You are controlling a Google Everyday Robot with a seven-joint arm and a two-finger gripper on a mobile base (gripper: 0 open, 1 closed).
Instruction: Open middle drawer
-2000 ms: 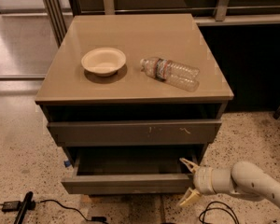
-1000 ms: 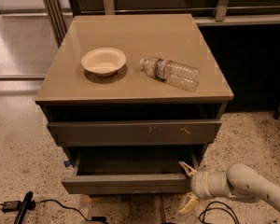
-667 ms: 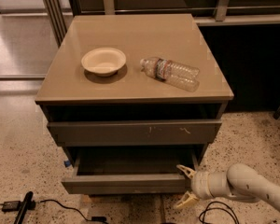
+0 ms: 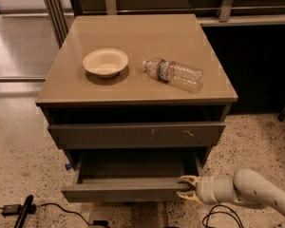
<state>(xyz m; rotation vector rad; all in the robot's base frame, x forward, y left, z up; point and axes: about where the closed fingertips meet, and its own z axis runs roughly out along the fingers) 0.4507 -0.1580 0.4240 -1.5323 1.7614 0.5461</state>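
While ajar, middle drawer (image 4: pixel 128 190) beside gripper (image 4: pixel 184 187)

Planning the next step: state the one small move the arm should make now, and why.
Probably a short, straight pull of the middle drawer toward the camera. The gripper sits at the right end of its front, and the drawer looks only partly out, with its grey interior showing below the scratched drawer front above.

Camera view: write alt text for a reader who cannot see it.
The robot's hand is at the right end of the middle drawer, which stands partly pulled out of a cabinet. On top are a pale bowl and a plastic bottle on its side.
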